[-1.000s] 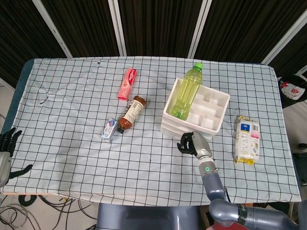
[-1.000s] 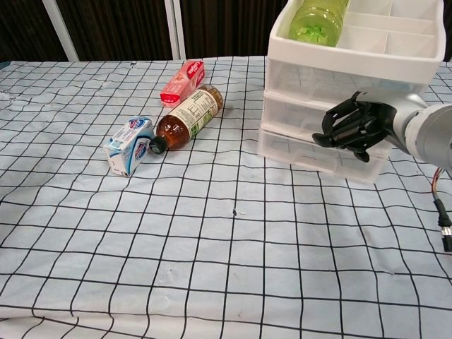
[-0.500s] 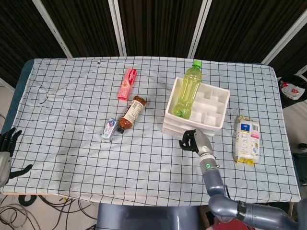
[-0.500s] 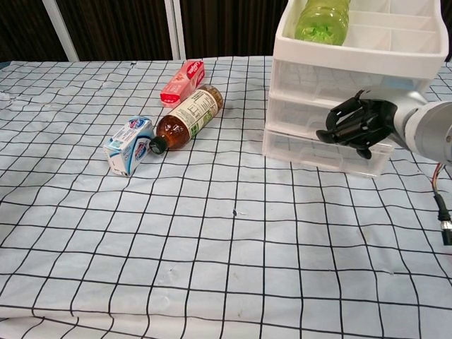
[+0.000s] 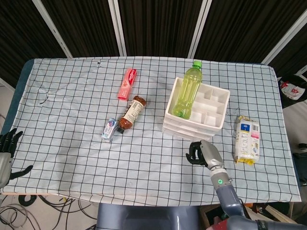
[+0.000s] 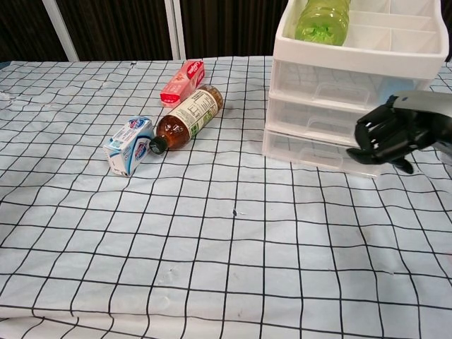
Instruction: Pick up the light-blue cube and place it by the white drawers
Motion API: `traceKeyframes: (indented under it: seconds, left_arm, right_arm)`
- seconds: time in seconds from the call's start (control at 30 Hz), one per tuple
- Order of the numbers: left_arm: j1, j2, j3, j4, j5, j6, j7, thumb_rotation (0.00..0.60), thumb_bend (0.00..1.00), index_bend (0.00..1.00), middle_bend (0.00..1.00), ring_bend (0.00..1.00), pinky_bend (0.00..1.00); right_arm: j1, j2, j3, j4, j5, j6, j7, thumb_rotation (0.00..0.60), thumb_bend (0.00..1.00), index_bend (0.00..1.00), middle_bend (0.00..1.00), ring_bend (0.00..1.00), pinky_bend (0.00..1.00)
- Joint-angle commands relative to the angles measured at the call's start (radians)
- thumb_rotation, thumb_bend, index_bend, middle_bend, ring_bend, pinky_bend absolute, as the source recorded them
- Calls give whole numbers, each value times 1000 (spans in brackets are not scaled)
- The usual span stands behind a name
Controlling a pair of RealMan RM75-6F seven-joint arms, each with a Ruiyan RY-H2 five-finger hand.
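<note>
The light-blue cube [image 5: 110, 129] [image 6: 129, 145], a small blue-and-white carton, lies on the checked cloth left of centre, touching the cap end of a brown bottle [image 5: 130, 113] [image 6: 186, 116]. The white drawers [image 5: 195, 112] [image 6: 332, 106] stand right of centre, with a green bottle [image 5: 186, 91] [image 6: 321, 18] lying in the top tray. My right hand [image 5: 204, 154] [image 6: 392, 134] hovers just in front of the drawers, clear of them, its fingers curled in on nothing. At the table's left edge my left hand [image 5: 5, 153] has its fingers spread and holds nothing.
A red tube box [image 5: 127, 83] [image 6: 183, 81] lies behind the brown bottle. A yellow-and-white packet [image 5: 247, 140] lies right of the drawers. Bare checked cloth [image 5: 144, 163] stretches between the cube and the drawers.
My right hand has drawn back from the drawers' front toward the near right. The drawer unit shifted slightly away at first, then stayed still. The cube has not moved.
</note>
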Motion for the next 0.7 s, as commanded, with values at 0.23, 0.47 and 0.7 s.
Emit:
traceKeyframes:
  seconds: [0.23, 0.47, 0.7]
  left_arm:
    - [1, 0, 3, 1, 7, 3, 8, 600, 15, 0, 0, 0, 0]
    - [3, 0, 7, 6, 11, 7, 29, 600, 14, 0, 0, 0, 0]
    - [4, 3, 7, 9, 4, 6, 61, 600, 11, 0, 0, 0, 0]
  right_arm:
    - [-173, 298, -198, -55, -339, 56, 51, 600, 319, 532, 492, 577, 523]
    - [-284, 395, -283, 112, -592, 202, 71, 600, 229, 49, 58, 105, 211]
    - [-357, 375, -295, 297, -685, 336, 16, 600, 186, 0, 0, 0, 185]
